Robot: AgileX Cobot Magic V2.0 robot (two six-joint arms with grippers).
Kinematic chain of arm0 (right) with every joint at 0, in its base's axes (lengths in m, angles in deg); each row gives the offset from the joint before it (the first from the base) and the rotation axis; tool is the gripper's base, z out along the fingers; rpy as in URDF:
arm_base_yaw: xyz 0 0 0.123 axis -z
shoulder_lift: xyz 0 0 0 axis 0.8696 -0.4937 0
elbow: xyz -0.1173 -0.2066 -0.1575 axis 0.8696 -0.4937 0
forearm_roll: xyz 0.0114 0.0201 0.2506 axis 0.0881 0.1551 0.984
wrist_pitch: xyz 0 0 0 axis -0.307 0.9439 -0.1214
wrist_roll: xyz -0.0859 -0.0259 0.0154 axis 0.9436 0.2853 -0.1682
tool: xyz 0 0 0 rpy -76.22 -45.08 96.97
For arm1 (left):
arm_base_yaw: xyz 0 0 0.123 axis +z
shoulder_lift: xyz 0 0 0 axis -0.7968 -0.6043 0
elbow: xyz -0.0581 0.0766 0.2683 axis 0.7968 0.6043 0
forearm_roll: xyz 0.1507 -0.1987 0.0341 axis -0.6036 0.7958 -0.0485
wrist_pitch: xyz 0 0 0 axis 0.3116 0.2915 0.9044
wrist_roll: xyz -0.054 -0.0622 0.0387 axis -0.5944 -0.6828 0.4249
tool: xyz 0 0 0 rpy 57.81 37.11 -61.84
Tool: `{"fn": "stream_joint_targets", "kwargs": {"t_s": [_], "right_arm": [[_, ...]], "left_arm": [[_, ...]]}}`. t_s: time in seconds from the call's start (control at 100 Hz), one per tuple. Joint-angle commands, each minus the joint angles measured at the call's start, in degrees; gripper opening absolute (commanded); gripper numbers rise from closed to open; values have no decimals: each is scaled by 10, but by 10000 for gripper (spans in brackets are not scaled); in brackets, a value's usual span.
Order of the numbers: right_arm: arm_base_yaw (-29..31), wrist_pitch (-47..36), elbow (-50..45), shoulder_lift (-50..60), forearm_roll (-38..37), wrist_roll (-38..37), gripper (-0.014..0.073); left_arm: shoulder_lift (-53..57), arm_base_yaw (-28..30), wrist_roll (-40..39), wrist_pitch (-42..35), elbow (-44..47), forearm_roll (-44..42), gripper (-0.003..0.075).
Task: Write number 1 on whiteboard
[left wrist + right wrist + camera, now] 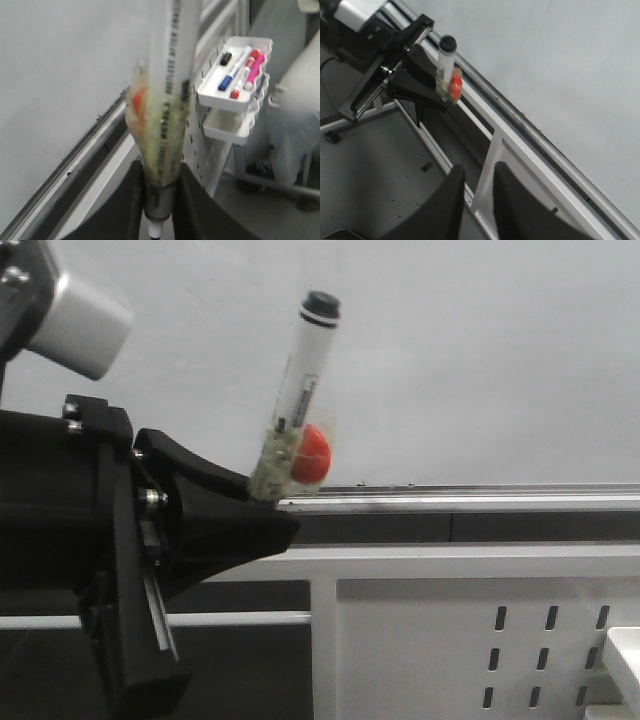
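The whiteboard (480, 350) is seen filling the background of the front view, plain white and glossy, with its silver rail (460, 500) running along the lower edge; no marker stroke can be made out on the visible surface, so the number 1 is not seen. Below the rail, a white metal panel (450, 640) with oblong slots is shown. At the left of the front view, the left gripper (262, 492) is held up just in front of the rail, its black fingers clamped on the lower end of a white marker pen (305, 370), which is tilted with its black-capped end up and toward the board. The pen's lower part is wrapped in yellowish tape or padding (160, 130), and a red piece (312, 455) is seen beside it. Whether the pen touches the board cannot be told. In the left wrist view, a small white tray (235, 75) of coloured markers is shown hung on the slotted panel. The right gripper (477, 195) is seen well apart from the board, with its fingers parted and nothing between them.
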Motion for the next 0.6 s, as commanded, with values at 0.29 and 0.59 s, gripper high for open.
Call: {"fn": "stream_joint_targets", "kwargs": {"t_s": [0.29,0.59], "right_arm": [[-105,-56,106,-190,12,56,412],[-119,-76,157,-282,12,60,412]], "left_arm": [[104,-51,0,328,-129,-123,-20],[103,-83,0,351,-165,-119,-20]]}}
